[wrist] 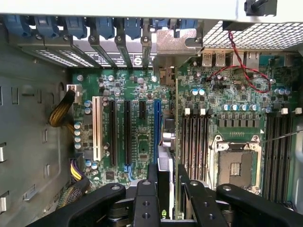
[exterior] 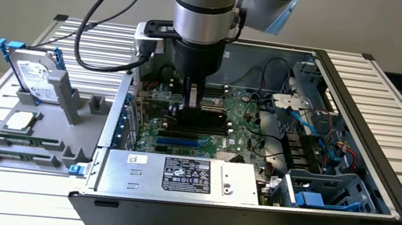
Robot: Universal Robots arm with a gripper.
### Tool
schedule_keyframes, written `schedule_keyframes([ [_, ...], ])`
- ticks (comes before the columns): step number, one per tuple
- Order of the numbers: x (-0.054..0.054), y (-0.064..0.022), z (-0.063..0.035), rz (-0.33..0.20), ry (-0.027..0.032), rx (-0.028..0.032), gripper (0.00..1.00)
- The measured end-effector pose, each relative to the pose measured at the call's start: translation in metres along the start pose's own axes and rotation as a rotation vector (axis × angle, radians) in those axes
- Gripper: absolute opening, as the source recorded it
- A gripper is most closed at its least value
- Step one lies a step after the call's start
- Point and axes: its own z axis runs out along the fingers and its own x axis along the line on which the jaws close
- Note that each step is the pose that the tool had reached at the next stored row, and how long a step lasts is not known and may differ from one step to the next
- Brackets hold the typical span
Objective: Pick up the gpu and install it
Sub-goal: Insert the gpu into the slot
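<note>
The gpu (wrist: 176, 118) is seen edge-on in the wrist view: a green board with a dark heatsink face and a silver end bracket (wrist: 177, 47) near the case's rear slots. My gripper (wrist: 168, 189) is shut on its top edge, and a black finger (wrist: 144, 198) shows beside it. The card stands upright right beside the blue expansion slot (wrist: 156, 123) on the motherboard; I cannot tell whether it is seated. In the exterior view's middle, the gripper (exterior: 197, 103) reaches down into the open computer case (exterior: 378, 169), with the gpu (exterior: 204, 117) a dark block below it.
Black memory slots (wrist: 194, 142) and the bare CPU socket (wrist: 236, 165) lie close beside the card. The power supply (exterior: 177, 176) sits at the case front, and cables and a blue drive cage (exterior: 329, 191) on the exterior view's right. Outside, a grey fixture (exterior: 71, 108) holds a hard drive (exterior: 32, 77) and memory sticks (exterior: 21, 140).
</note>
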Motion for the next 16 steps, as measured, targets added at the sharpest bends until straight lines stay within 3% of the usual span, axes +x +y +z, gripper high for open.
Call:
schedule_keyframes([
  [10, 0.001, 0.0002, 0.0142, 0.0, 0.0002, -0.0061, 0.27],
  [16, 0.001, 0.0005, 0.0175, 0.001, 0.0007, -0.0183, 0.27],
])
